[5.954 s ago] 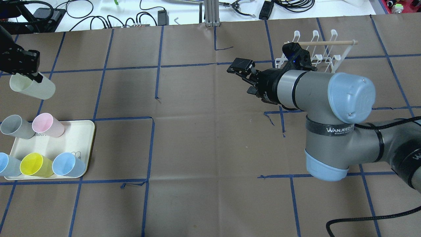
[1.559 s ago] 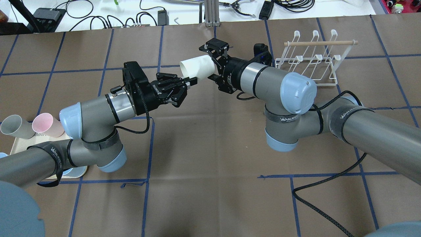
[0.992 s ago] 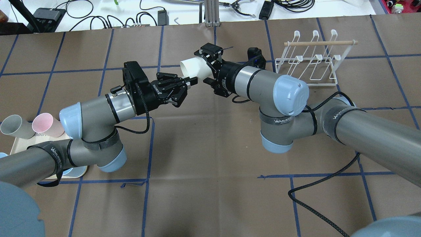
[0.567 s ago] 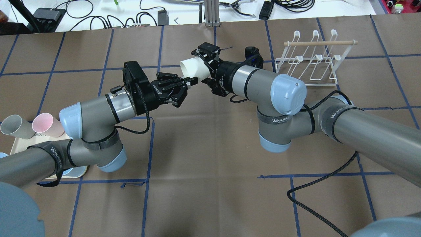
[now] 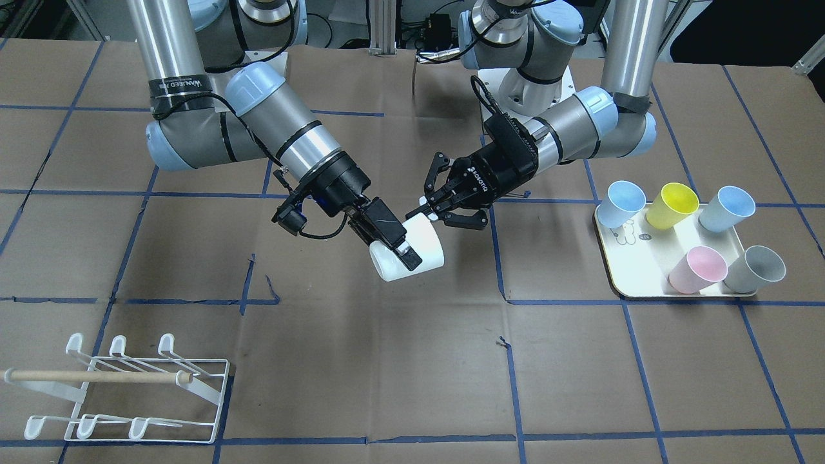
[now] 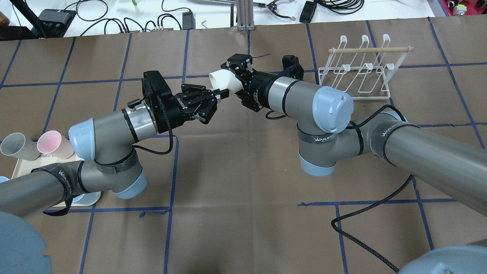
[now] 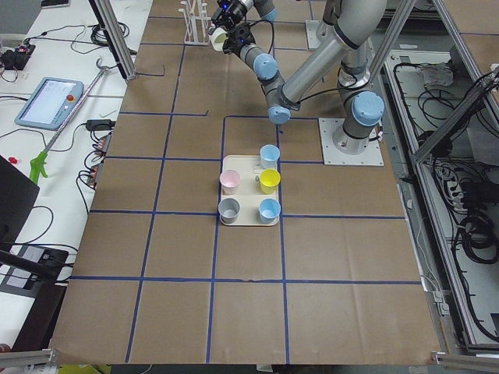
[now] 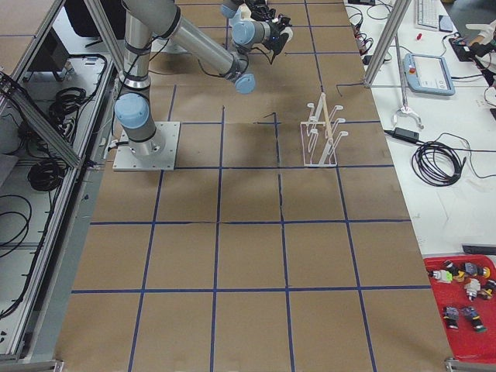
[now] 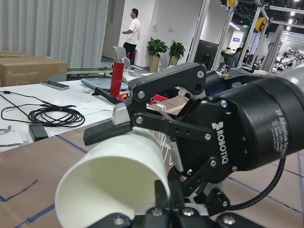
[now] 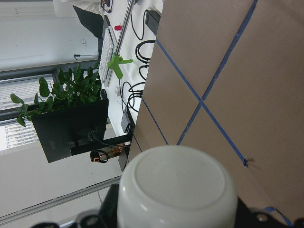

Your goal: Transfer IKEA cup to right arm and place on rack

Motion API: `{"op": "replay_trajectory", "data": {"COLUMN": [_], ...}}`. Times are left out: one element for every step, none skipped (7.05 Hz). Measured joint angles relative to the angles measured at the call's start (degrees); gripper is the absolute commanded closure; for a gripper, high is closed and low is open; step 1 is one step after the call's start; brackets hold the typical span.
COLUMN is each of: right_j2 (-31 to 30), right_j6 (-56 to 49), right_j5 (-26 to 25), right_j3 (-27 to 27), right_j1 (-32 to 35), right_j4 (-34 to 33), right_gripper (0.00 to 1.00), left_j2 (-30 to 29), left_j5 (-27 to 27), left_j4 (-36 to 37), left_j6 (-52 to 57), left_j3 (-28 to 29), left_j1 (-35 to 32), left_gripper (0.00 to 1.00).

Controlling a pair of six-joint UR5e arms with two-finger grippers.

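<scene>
The white IKEA cup (image 5: 427, 248) hangs on its side above the table's middle, held from one end. My left gripper (image 5: 422, 212) is shut on its rim, one finger inside the mouth, as the left wrist view shows on the cup (image 9: 114, 185). My right gripper (image 5: 403, 254) is closing around the cup's closed end, and the cup's base (image 10: 175, 194) fills the space between its fingers. In the overhead view the cup (image 6: 222, 78) lies between the left gripper (image 6: 222, 93) and the right gripper (image 6: 233, 79). The white wire rack (image 6: 361, 72) stands empty to the right.
A cream tray (image 5: 644, 274) holds several coloured cups on the robot's left side. The rack (image 5: 129, 386) with its wooden dowel sits near the table's far corner on the right arm's side. A black cable (image 6: 361, 220) trails on the table under the right arm.
The left arm carried the cup from the tray side to the middle. The right gripper slid further onto the cup's closed end and its fingers closed in. The left arm stayed still lately.
</scene>
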Motion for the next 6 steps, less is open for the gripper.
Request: {"op": "replay_trajectory", "data": {"right_j2": [0.0, 0.0, 0.0, -0.1, -0.2, -0.2], "right_j6": [0.0, 0.0, 0.1, 0.1, 0.1, 0.2], "right_j5": [0.1, 0.1, 0.1, 0.1, 0.0, -0.1], "right_j3": [0.0, 0.0, 0.0, 0.0, -0.1, -0.1], "right_j1": [0.0, 0.0, 0.1, 0.0, 0.0, 0.0], "right_j4": [0.0, 0.1, 0.2, 0.2, 0.2, 0.2], "right_gripper": [0.51, 0.52, 0.53, 0.57, 0.58, 0.61], "left_j2": [-0.1, -0.2, -0.3, -0.3, -0.3, -0.2], "left_j5": [0.1, 0.2, 0.2, 0.3, 0.3, 0.3], "left_j4": [1.6, 3.4, 4.5, 4.9, 5.1, 5.1], "left_j6": [-1.7, -3.8, -5.2, -5.8, -6.1, -6.4], "left_j3": [0.1, 0.2, 0.4, 0.5, 0.6, 0.6], "left_j1": [0.0, 0.0, 0.1, 0.2, 0.2, 0.2], "left_gripper": [0.8, 0.61, 0.38, 0.23, 0.13, 0.04]}}
